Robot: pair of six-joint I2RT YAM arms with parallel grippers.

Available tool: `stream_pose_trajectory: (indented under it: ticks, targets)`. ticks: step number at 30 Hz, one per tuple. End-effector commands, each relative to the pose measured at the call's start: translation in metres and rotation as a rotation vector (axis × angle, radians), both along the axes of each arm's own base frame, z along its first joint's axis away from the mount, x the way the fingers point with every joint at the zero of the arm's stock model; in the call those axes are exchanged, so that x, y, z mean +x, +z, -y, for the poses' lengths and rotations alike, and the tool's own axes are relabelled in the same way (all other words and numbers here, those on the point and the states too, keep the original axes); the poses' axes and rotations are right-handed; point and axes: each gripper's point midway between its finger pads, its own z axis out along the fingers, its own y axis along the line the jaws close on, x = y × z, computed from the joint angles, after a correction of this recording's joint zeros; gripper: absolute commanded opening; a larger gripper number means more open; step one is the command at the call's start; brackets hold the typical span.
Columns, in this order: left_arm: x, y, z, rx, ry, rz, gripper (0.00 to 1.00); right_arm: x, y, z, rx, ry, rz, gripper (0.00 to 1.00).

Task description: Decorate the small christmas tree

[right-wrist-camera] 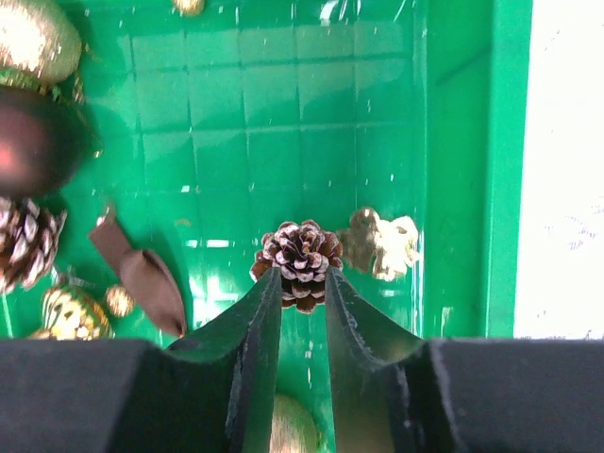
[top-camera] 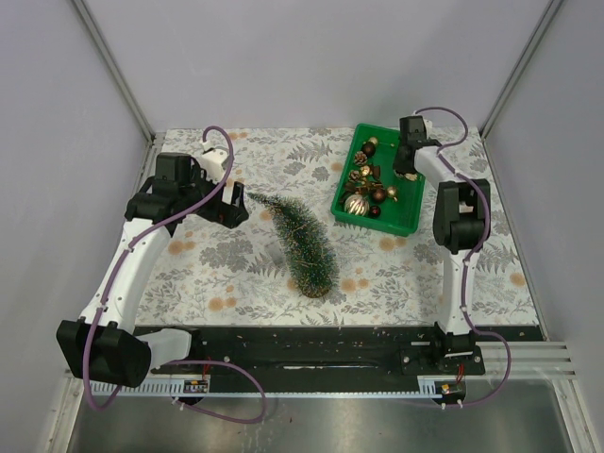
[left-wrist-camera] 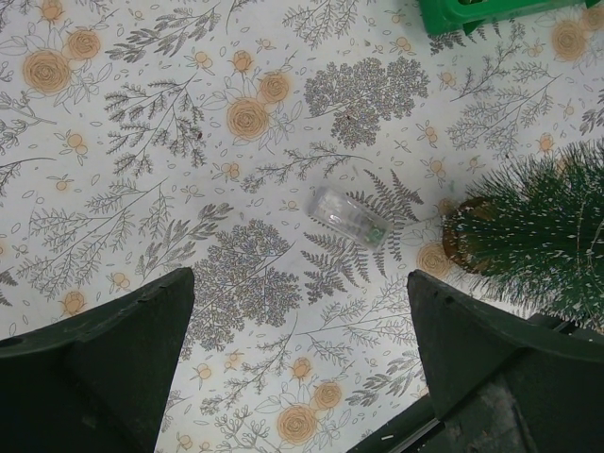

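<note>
Tree (top-camera: 304, 241) stands upright on the floral cloth (top-camera: 217, 274) mid-table, its tip toward my left gripper (top-camera: 226, 203) and a small clear piece (left-wrist-camera: 347, 215) near its base. My left jaws stand wide apart over bare cloth, holding nothing. In the green bin (top-camera: 408, 215), my right gripper (right-wrist-camera: 302, 274) has its fingers set narrow on either side of a pinecone (right-wrist-camera: 300, 247), tips touching it; whether they truly grip it, I cannot tell.

A green bin (top-camera: 373, 226) on the flowery surface (top-camera: 236, 274) holds a frosty pine cone (right-wrist-camera: 300, 260), a brown ribbon (right-wrist-camera: 142, 274) and a gold ball (right-wrist-camera: 33, 38). A small clear thing (left-wrist-camera: 347, 215), maybe plastic, lies apart.
</note>
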Motion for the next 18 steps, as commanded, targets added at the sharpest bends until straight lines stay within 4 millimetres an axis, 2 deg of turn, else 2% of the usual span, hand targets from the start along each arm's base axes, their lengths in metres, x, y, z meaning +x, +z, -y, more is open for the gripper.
stream_pose_trajectory:
  ticks: [1,5,7,12,18]
  targets:
    - [0.006,0.016,0.009,-0.049,-0.029,0.059,0.99,-0.001,0.089,-0.016,0.123,0.024,0.188,0.17]
    - [0.008,0.018,0.015,-0.080,-0.047,0.043,0.99,-0.021,0.146,-0.038,0.229,0.090,0.307,0.11]
    - [0.009,0.018,0.018,-0.092,-0.054,0.033,0.99,-0.039,0.168,-0.054,0.277,0.157,0.343,0.10]
    - [0.006,0.019,0.026,-0.133,-0.083,0.016,0.99,-0.088,0.250,-0.100,0.427,0.359,0.477,0.08]
    - [0.005,0.032,0.038,-0.209,-0.117,0.044,0.99,-0.168,0.337,-0.188,0.577,0.722,0.550,0.08]
